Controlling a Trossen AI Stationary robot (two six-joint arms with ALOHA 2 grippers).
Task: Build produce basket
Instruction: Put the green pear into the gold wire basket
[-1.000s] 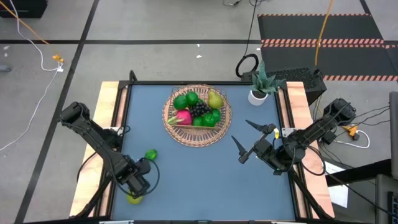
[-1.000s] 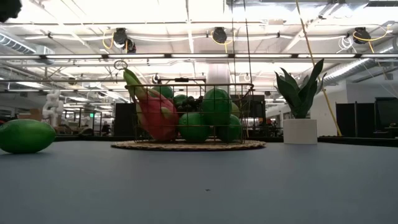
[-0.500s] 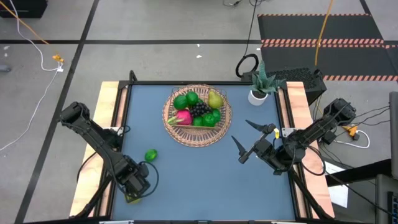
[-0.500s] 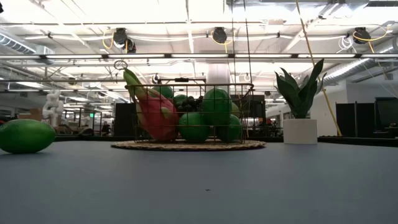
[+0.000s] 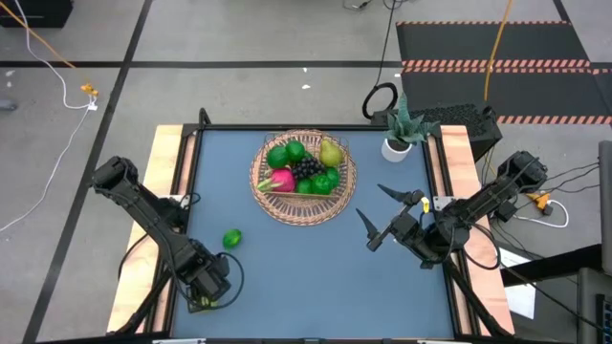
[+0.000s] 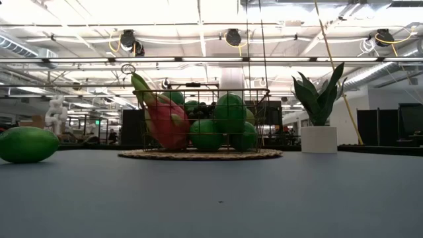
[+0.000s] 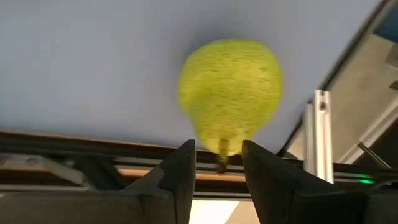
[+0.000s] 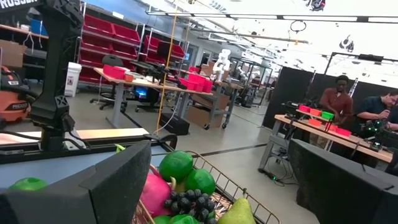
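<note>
A yellow-green pear lies on its side on the blue table near the near left corner. My left gripper stands over it and hides most of it in the high view. It is part open above the pear's narrow end. A round green fruit lies loose on the table to the far side of that gripper and also shows in the low view. The wicker basket stands at the far middle with green fruits, a pear, a pink dragon fruit and dark grapes in it. My right gripper is open and empty, right of the basket. My left gripper has its two fingertips apart above the pear's narrow stem end. The fingers come from above, slanting down. The pear's wide end points away from the fingers, and the pear lies on the table.
A small white pot with a green plant stands at the far right corner. The table's metal frame rail runs close beside the pear. The basket also shows in the low view, with open blue table in front of it.
My left gripper has gone toward the table's near edge and over the pear, which showed beside it a second ago and is now mostly hidden under it. The loose green fruit and the basket have stayed put.
</note>
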